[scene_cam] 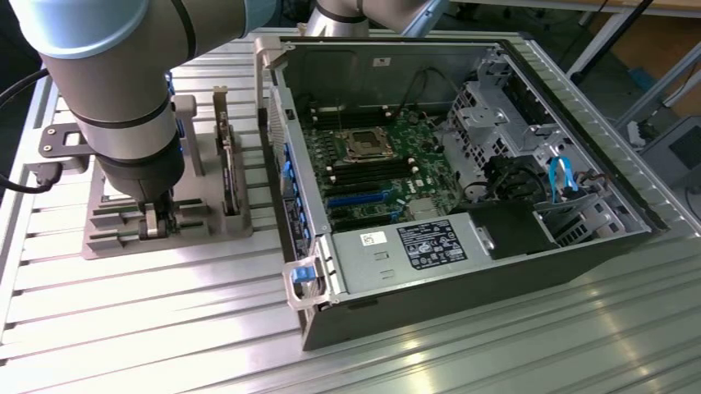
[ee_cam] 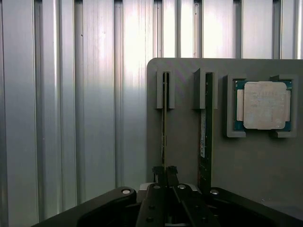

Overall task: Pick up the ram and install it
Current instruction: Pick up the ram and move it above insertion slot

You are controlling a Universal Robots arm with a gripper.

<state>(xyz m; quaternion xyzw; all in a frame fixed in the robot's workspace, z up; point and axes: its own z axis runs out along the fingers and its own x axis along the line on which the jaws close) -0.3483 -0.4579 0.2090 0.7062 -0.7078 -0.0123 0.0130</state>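
The claw (ee_cam: 165, 169) is pinched tight on the thin upper edge of the ram (ee_cam: 164, 118), its two dark fingertips (ee_cam: 160, 171) pressed against either face of the green stick with almost no gap between them. The ram stands on edge in a grey holder (ee_cam: 184, 156), and its far end sits in a slotted post of that holder.

Just beside it, parallel and apart from it, a second ram stick (ee_cam: 205, 142) stands on edge in its own slotted post. It lies between the held ram and a square silver processor (ee_cam: 264, 105) that rests flat in a cornered pocket of the same holder.

In the exterior view the claw (scene_cam: 154, 220) reaches straight down from the arm (scene_cam: 121, 82) into the holder (scene_cam: 110, 238), where a taller card (scene_cam: 226, 164) also stands upright.

The holder sits on a ribbed aluminium surface (scene_cam: 164, 328). On the exterior view's right, well apart from the claw, an open computer case (scene_cam: 383, 61) lies on its side, showing the motherboard (scene_cam: 378, 176), the processor socket (scene_cam: 362, 146) and a labelled power supply (scene_cam: 428, 242).
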